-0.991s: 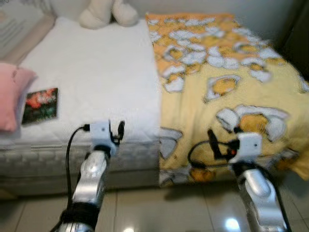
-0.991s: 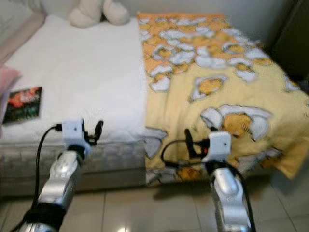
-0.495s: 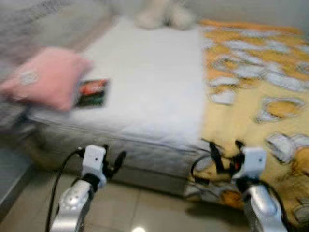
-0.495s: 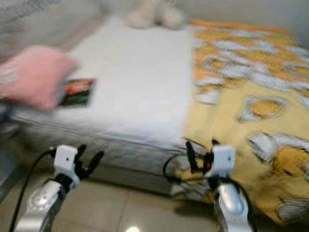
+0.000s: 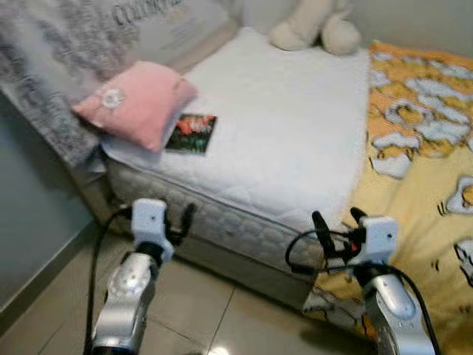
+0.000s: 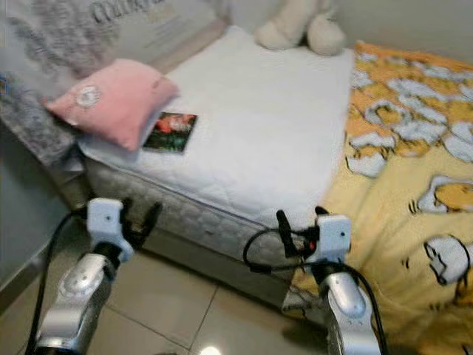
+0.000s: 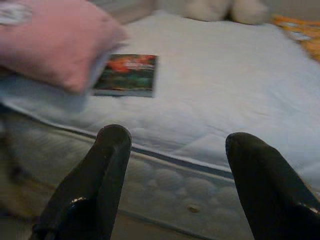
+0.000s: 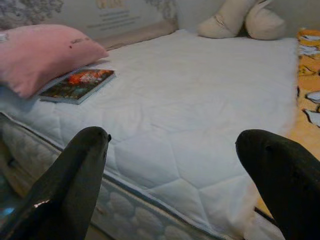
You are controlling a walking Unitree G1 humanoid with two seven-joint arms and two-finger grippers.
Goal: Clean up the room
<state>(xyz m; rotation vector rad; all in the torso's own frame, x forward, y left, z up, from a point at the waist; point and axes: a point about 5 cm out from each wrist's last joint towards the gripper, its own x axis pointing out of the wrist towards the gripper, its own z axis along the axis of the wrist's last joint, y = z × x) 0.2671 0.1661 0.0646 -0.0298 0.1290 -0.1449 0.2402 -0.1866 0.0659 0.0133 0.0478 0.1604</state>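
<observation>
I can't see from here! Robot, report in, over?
Left end effector and right end effector open, empty, short of the bed. Book on the bed beside the pink pillow. Nothing in the way.

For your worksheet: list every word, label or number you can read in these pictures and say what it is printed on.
Large lettering on the grey headboard panel: cut off and blurred, unreadable.
Book cover by the pink pillow: too small and blurred.
Round emblem on the pillow: unreadable.
Nothing reads with certainty.

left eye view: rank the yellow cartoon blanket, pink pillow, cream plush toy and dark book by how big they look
Largest to smallest as they look:
1. yellow cartoon-print blanket, cut off by the frame edge
2. pink square pillow
3. cream plush toy, farther away and partly cropped, so the ranking against the pillow is unsure
4. dark flat book
</observation>
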